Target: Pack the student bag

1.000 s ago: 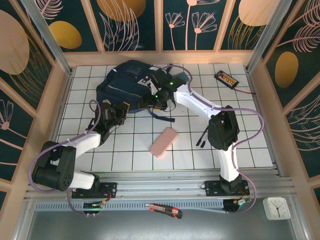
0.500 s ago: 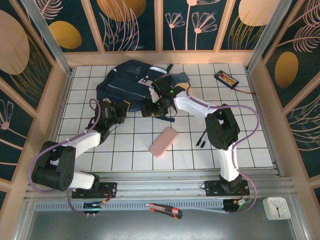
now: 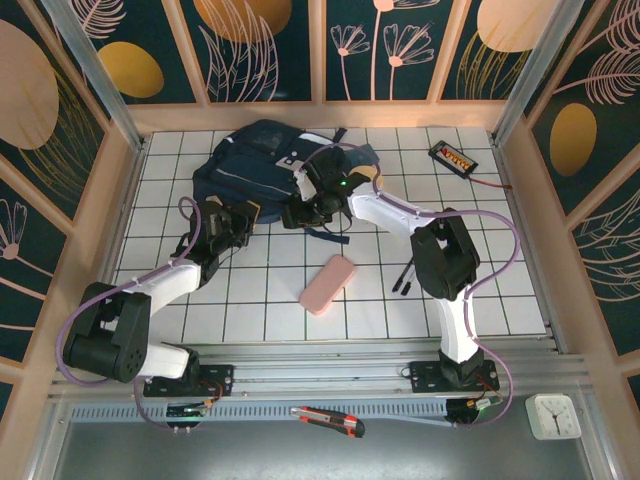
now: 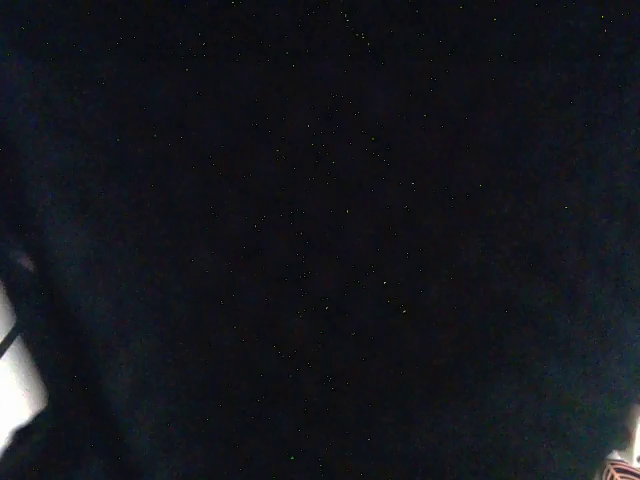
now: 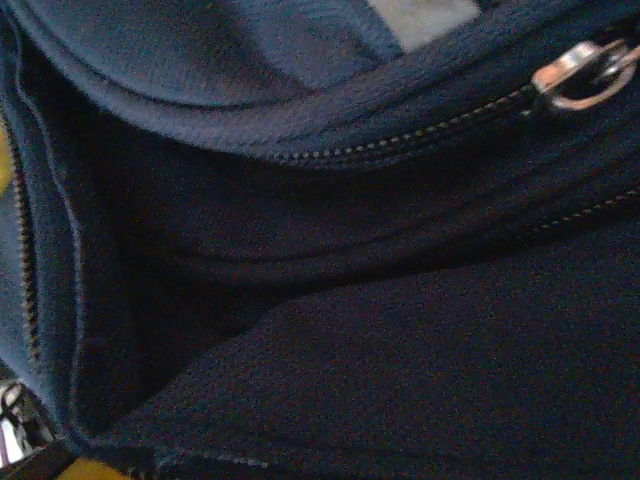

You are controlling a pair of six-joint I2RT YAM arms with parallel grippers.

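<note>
student bag [image 3: 245, 160] just beyond left hand [image 3: 232, 218], against right hand [image 3: 300, 213]

Left end effector [image 3: 240, 215] and right end effector [image 3: 298, 213]: fingertips hidden against the bag [image 3: 250, 165]; left jaws nearly closed, right jaws partly open and closing. Left wrist view: too dark to resolve. Zip pull [image 5: 580, 78]: cut off at right edge.
</note>
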